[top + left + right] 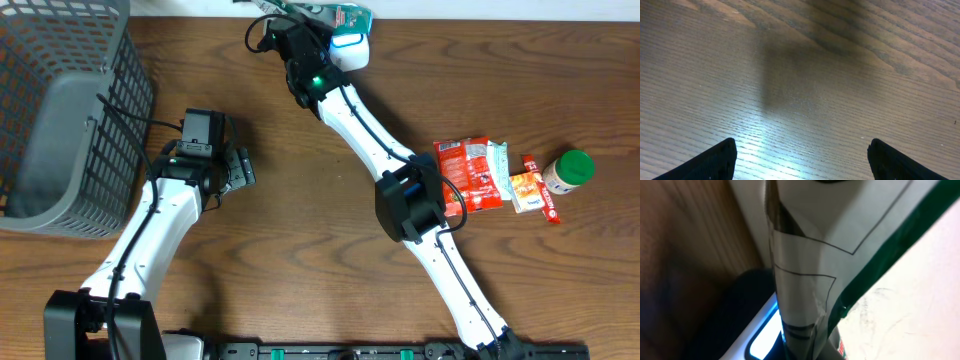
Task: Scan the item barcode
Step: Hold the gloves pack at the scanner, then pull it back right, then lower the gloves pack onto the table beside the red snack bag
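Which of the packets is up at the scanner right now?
The green-and-white packet pinched in the right gripper, beside the white scanner. The red packet and orange packet lie flat near the green-lidded jar, away from both grippers.

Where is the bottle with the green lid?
The bottle sits far right on the table in the overhead view, just right of the orange packets and the red snack bag.
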### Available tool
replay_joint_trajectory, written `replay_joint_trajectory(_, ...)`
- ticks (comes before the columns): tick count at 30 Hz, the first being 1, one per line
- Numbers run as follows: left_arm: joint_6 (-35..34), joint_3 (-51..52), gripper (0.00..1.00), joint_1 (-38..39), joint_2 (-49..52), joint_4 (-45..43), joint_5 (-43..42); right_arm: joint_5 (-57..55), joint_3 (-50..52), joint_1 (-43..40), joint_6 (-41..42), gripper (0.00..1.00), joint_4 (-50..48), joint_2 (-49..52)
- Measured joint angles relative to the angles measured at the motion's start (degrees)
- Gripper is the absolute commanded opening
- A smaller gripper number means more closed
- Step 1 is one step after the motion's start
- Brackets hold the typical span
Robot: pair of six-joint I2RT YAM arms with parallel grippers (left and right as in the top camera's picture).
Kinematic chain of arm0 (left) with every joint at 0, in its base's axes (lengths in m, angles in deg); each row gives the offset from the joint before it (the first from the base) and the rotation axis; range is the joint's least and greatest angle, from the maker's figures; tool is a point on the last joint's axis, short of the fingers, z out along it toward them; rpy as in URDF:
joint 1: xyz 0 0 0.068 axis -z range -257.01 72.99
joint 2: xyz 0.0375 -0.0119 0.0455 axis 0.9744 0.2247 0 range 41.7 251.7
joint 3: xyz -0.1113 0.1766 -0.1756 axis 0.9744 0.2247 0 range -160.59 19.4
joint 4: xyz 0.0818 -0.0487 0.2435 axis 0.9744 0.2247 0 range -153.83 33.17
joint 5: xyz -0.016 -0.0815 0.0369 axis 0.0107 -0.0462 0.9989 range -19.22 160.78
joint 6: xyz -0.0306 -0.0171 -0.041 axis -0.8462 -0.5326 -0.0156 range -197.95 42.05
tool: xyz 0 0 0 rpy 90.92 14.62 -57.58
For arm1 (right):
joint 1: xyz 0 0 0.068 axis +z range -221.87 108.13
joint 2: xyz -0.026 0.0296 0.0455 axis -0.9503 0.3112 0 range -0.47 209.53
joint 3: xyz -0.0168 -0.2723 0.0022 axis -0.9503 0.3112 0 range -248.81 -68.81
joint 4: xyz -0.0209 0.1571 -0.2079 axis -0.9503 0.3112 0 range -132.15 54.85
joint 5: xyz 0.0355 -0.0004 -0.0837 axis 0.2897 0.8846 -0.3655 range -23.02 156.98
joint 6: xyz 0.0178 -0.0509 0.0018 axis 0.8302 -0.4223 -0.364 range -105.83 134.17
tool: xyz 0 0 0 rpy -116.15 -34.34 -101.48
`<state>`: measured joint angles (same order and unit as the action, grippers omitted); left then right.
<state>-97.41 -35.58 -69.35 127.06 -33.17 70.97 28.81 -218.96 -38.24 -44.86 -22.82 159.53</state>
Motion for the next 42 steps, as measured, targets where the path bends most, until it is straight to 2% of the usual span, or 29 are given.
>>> replay_joint_trajectory(15,0.0,0.0,0.84,0.0,0.0,0.0,0.0,-0.2,0.0,0.1,7.3,0.01,0.4,-0.7)
replay_joint_trajectory(20,0.0,0.0,0.84,0.0,0.0,0.0,0.0,0.0,0.0,0.1,11.6,0.01,4.5,-4.2)
replay_joint_trajectory(24,0.0,0.0,0.84,0.0,0.0,0.0,0.0,1.1,0.0,-0.1,17.9,0.01,14.1,-11.3)
replay_joint_trajectory(33,0.0,0.0,0.84,0.0,0.0,0.0,0.0,13.4,-0.3,-4.0,39.8,0.01,46.5,-30.9)
replay_joint_trajectory(37,0.0,0.0,0.84,0.0,0.0,0.0,0.0,23.9,-0.5,-8.8,46.6,0.01,57.0,-34.6)
replay_joint_trajectory(42,0.0,0.0,0.84,0.0,0.0,0.0,0.0,35.2,-0.3,-16.7,50.1,0.01,67.6,-34.7)
